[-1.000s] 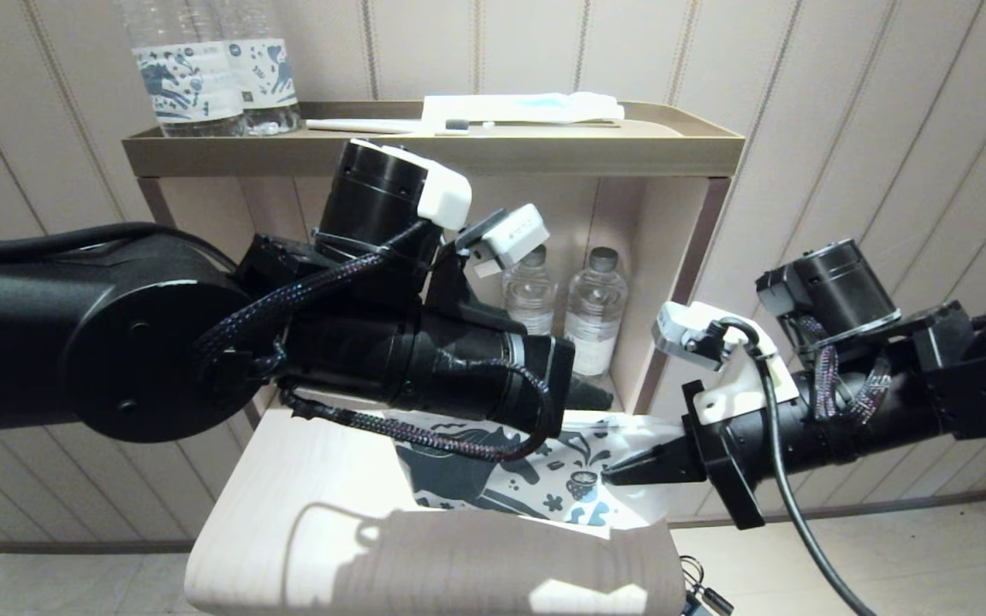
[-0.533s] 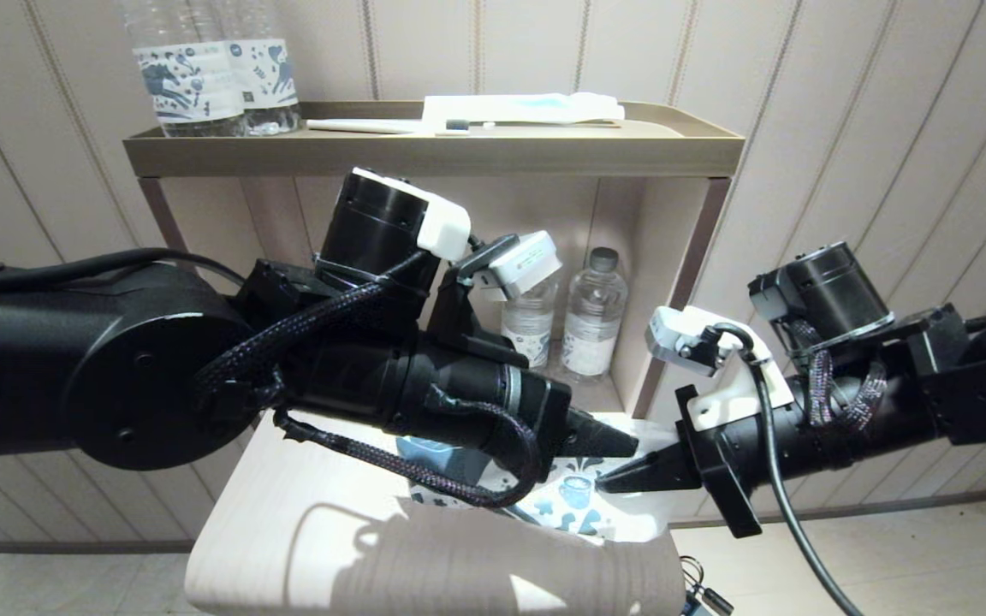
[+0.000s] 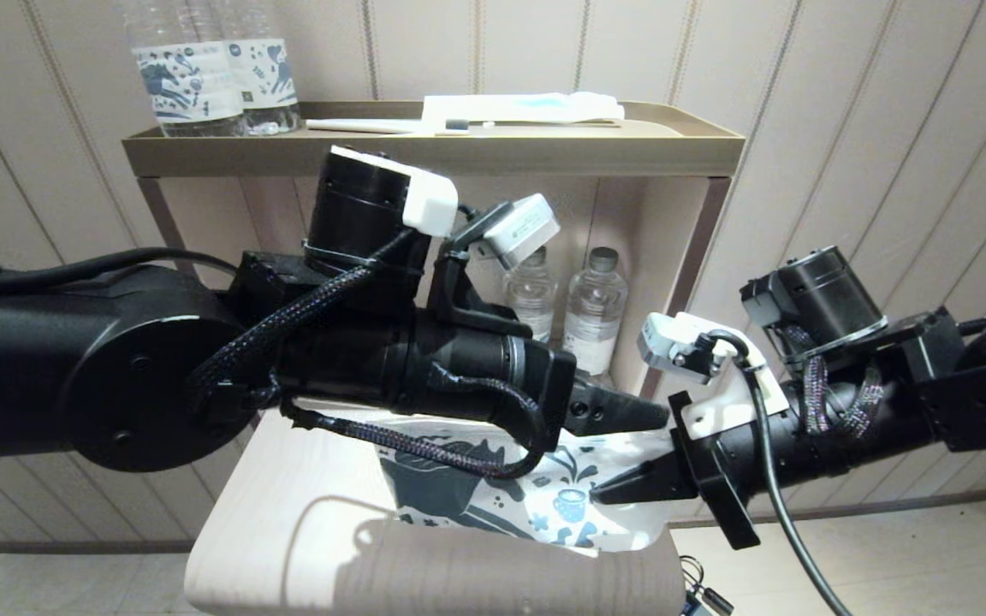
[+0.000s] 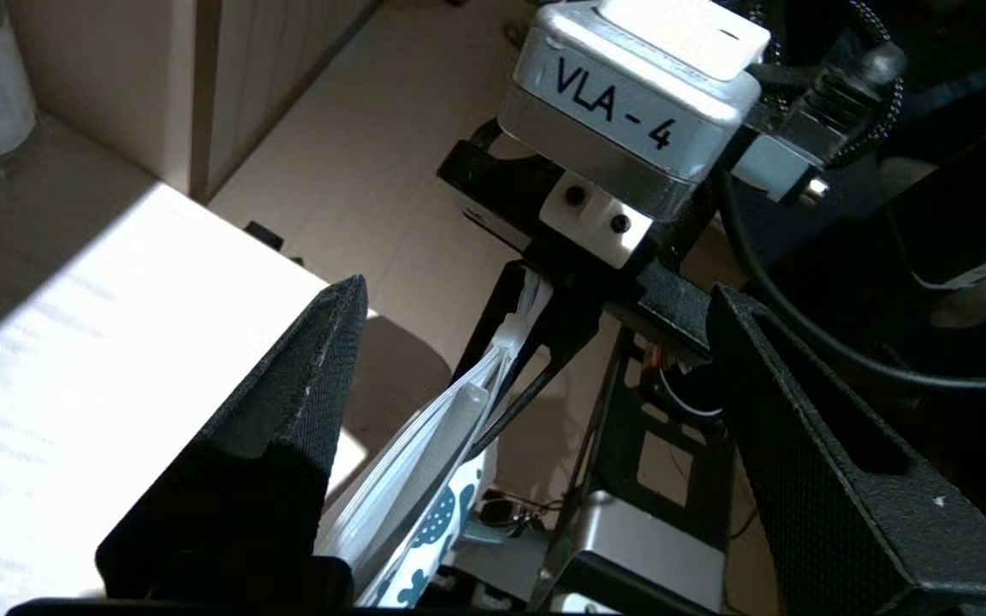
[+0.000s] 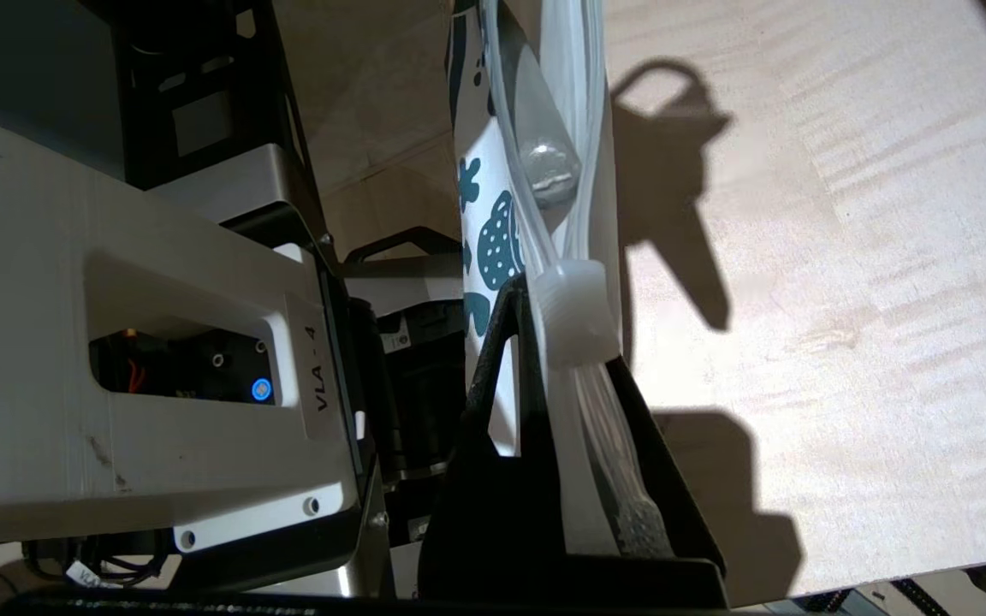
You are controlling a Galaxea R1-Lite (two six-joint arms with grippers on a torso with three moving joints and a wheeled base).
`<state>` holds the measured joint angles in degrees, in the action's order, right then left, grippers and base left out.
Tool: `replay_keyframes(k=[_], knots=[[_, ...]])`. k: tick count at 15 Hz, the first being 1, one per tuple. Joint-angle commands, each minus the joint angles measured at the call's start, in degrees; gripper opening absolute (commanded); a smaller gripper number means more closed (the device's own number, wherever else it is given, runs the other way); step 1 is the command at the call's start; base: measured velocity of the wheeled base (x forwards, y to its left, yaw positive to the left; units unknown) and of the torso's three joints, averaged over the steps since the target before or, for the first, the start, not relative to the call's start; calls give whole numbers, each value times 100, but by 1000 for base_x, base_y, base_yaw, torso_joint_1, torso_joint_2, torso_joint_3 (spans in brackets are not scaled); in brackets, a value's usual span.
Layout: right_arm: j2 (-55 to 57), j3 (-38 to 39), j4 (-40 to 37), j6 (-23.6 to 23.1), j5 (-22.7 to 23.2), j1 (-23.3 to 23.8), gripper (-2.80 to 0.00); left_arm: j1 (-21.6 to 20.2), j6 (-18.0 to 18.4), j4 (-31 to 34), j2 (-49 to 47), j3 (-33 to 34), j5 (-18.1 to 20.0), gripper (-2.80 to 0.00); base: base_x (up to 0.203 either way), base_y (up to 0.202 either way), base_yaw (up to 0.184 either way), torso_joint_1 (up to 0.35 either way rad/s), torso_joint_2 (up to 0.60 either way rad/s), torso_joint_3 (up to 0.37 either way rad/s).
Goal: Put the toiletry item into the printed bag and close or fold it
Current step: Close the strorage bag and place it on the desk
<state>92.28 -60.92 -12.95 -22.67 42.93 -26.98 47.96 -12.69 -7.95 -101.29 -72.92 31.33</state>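
Head view: the right pincer (image 3: 608, 490) is clamped on the top edge of the printed bag (image 3: 493, 500), which hangs from its tips down toward the pale desk (image 3: 288, 479). The left pincer (image 3: 643, 417) sits just above and slightly behind the right one, tips nearly meeting it, so the left is the nearer free arm to the bag mouth. The bag's lower edge lies close to the desk's front edge, with little room there.

Left wrist view: the left pincer (image 4: 536, 342) stands spread wide and empty. Between its fingers, straight ahead, the bag (image 4: 424, 479) runs lengthwise away to the right pincer (image 4: 536, 342) pinching its far end.

Right wrist view: the right pincer (image 5: 579, 385) grips the bag's (image 5: 493, 248) zip strip by the white slider (image 5: 577, 312). A slim rod inside, probably the toiletry item (image 5: 544, 162), lies along the bag's long axis, pointing away from the tips.
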Motion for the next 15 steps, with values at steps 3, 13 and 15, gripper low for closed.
replay_keyframes(k=[3,13,15], knots=[[38,-88,-75,51,461,-18,-280,17,854,-78,74,429,223,0,0,0,0,0,0,0],[396,-106,-88,53,603,-23,-280,-212,2803,616,98,161,751,0,0,0,0,0,0,0],[335,-96,-85,59,603,-62,-280,-223,2701,649,-90,-110,743,0,0,0,0,0,0,0]])
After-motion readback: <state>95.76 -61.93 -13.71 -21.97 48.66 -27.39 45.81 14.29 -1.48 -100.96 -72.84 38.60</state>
